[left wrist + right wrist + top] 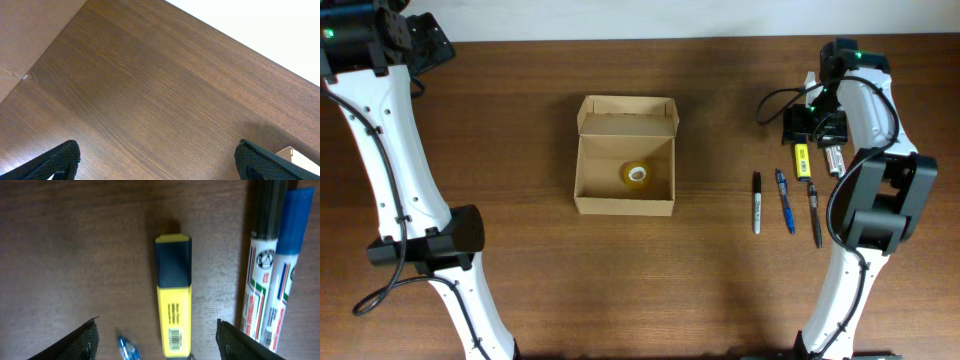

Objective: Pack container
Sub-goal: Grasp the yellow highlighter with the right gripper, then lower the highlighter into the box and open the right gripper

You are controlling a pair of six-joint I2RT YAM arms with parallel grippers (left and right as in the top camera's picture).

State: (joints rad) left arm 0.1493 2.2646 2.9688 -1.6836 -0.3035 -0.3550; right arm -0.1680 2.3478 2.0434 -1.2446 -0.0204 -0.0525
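Note:
The container (582,160) is an open tan cardboard box at mid-table, with its flap lid standing at the back. A roll of clear tape (637,174) lies inside. A corner of the box shows in the left wrist view (296,154). My right gripper (812,135) is open and hovers over a yellow highlighter (801,160). In the right wrist view the highlighter (173,300) lies between the open fingers (156,339), untouched. My left gripper (430,47) is open and empty at the far left back; its fingers (157,161) are over bare wood.
A black marker (756,202), a blue pen (785,200) and a dark pen (814,213) lie side by side right of the box. Two whiteboard markers (272,275) lie just right of the highlighter. A blue pen tip (127,350) shows near the left finger.

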